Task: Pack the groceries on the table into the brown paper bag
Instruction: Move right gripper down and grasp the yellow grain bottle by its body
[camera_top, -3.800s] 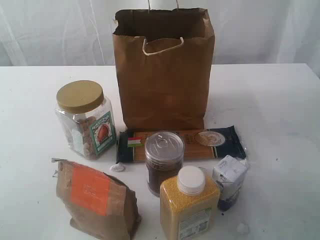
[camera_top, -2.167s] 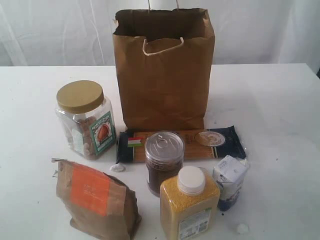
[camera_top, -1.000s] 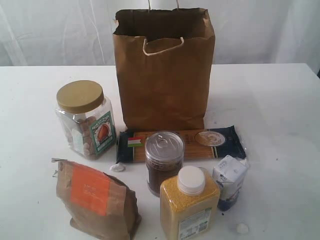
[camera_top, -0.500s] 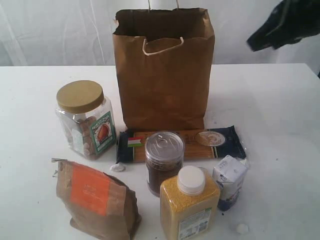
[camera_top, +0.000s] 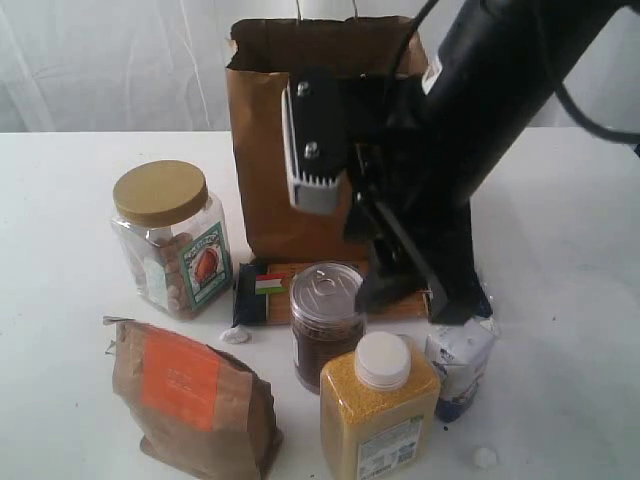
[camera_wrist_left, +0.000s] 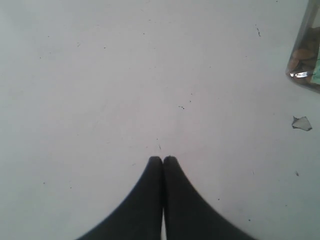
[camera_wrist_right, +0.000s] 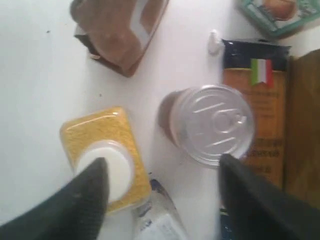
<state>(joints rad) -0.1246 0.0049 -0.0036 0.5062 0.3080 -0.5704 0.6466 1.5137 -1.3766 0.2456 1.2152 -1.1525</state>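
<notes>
The brown paper bag (camera_top: 270, 150) stands upright at the back of the table (camera_top: 70, 300), partly hidden by my right arm. My right gripper (camera_top: 408, 305) (camera_wrist_right: 162, 161) hangs open and empty over the front groceries, between the foil-topped jar (camera_top: 328, 325) (camera_wrist_right: 215, 122) and the white-capped yellow-grain jar (camera_top: 378, 400) (camera_wrist_right: 102, 150), with the small carton (camera_top: 458, 365) (camera_wrist_right: 155, 222) below it. The spaghetti packet (camera_top: 262, 290) (camera_wrist_right: 255, 100) lies in front of the bag. The gold-lidded jar (camera_top: 170, 235) and brown pouch (camera_top: 190, 395) stand at the left. My left gripper (camera_wrist_left: 162, 159) is shut over bare table.
A white crumb (camera_top: 234, 336) (camera_wrist_left: 301, 122) lies near the gold-lidded jar (camera_wrist_left: 306, 60), and another crumb (camera_top: 485, 457) sits at the front right. A white curtain (camera_top: 100, 60) hangs behind the table. Bare tabletop shows to the left and right of the group.
My right arm has come in from the upper right and now hangs in front of the bag, above the groceries. None of the groceries has moved.
</notes>
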